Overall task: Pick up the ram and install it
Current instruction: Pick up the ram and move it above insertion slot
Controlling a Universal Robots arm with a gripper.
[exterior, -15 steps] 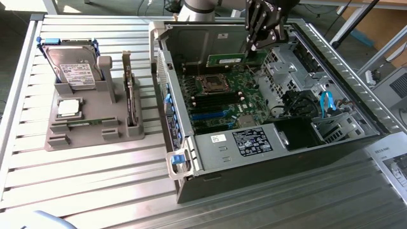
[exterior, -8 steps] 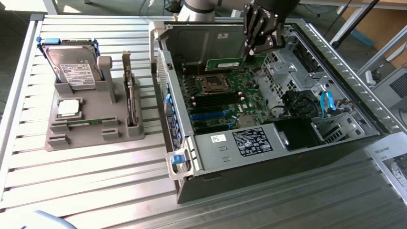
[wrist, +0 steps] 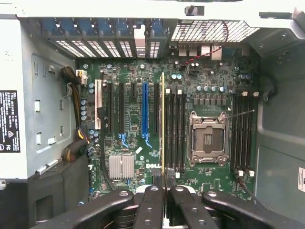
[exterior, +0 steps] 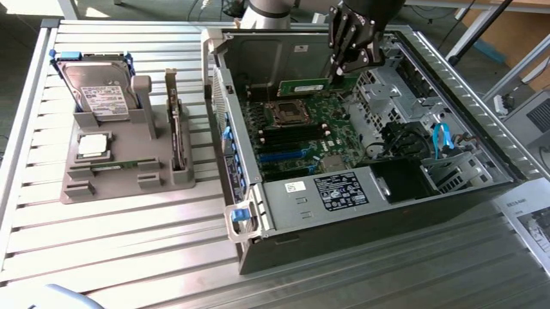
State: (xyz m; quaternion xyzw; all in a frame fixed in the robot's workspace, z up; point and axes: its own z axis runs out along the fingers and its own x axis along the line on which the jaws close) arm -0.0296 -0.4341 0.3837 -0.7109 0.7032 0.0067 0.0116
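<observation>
Green ram (exterior: 305, 84) | pinched in hand (exterior: 339, 73) | middle-gripped, held over motherboard (exterior: 326, 138)

The ram (exterior: 303, 84), a long, narrow, thin green circuit-board stick, is clamped near its middle between the fingers of the black gripper (exterior: 341, 73). It juts out level from them toward the exterior view's left and right (edge-on from the wrist, a thin line), held clear above the green motherboard (exterior: 301, 132).
</observation>
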